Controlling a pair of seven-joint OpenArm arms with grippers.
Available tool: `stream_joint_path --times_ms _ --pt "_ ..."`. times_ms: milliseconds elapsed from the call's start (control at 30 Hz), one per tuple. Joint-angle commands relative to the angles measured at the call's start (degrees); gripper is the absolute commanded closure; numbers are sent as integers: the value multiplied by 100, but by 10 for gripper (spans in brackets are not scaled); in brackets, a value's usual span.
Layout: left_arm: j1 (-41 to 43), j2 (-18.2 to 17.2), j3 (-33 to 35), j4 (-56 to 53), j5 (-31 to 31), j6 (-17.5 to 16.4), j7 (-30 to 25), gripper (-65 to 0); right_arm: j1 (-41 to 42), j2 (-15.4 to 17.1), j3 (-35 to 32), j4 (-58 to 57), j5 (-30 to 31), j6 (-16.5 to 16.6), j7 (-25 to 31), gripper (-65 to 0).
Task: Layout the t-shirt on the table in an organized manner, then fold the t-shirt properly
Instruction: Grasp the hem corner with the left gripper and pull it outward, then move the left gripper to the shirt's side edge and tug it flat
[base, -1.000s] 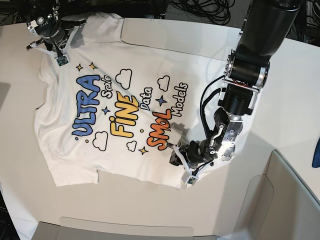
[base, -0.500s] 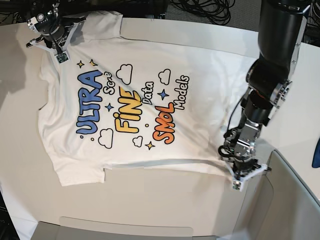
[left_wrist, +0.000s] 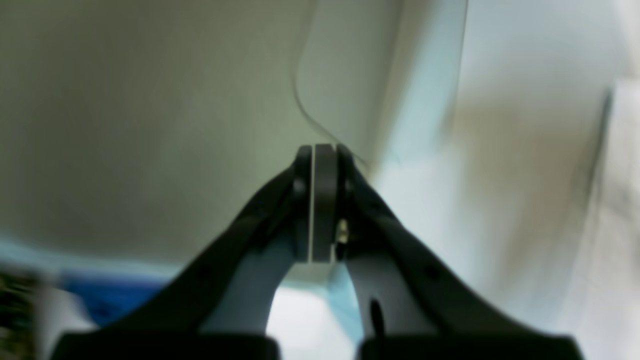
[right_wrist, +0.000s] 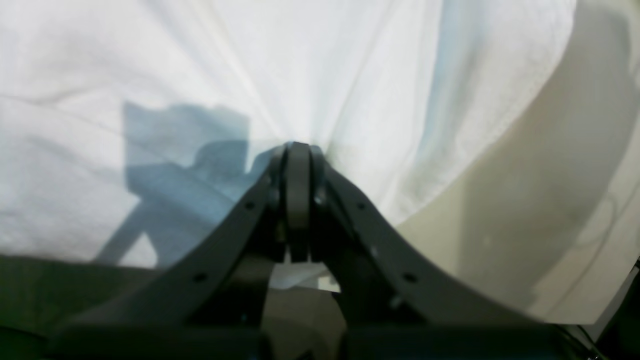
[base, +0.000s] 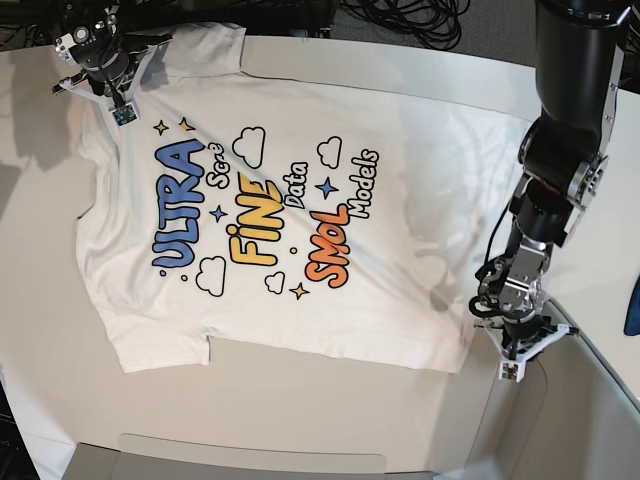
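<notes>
The white t-shirt (base: 300, 220) lies print-up and spread flat on the beige table (base: 300, 410). My right gripper (base: 105, 70) is at the shirt's far left corner, shut on white cloth that bunches into its jaws (right_wrist: 298, 150). The left gripper (base: 497, 318) sits low at the shirt's near right edge, beside the grey panel. In the left wrist view this gripper (left_wrist: 324, 155) is shut, with no cloth between its pads. The shirt's near right corner (base: 462, 366) rests on the table just left of it.
A grey bin-like panel (base: 590, 400) rises at the near right corner, close to the left gripper. A flat grey panel (base: 250, 455) lines the near edge. A blue item (base: 634, 295) shows at the right border. Cables (base: 400, 20) lie behind the table.
The left gripper swept from under the print out to the right, toward the grey panel, pulling the folded-over side of the shirt open and flat. The right gripper barely shifted.
</notes>
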Motion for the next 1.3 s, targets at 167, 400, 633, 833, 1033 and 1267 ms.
stream_joint_path --times_ms 167,400,633,833,1033,1267 --pt "842 -152 -2032 1629 47 -1173 604 0 -44 -39 -32 -12 316 142 -616 0" --pt "1668 -143 -3395 3607 56 -2359 2142 0 71 -21 -23 85 334 142 -616 -105" --pt "2336 -179 -3439 4846 73 -2386 2837 0 194 -48 -5 164 351 151 -616 -150" --pt "2837 -293 -3439 5365 73 -2386 2907 0 396 -21 311 191 1424 151 -607 -150" --pt "3127 -293 -3439 5470 73 -2386 2907 0 642 -4 1656 191 3138 151 -624 -150" --pt "3488 -293 -3439 5479 73 -2386 2907 0 835 75 2755 191 4193 151 -616 -150"
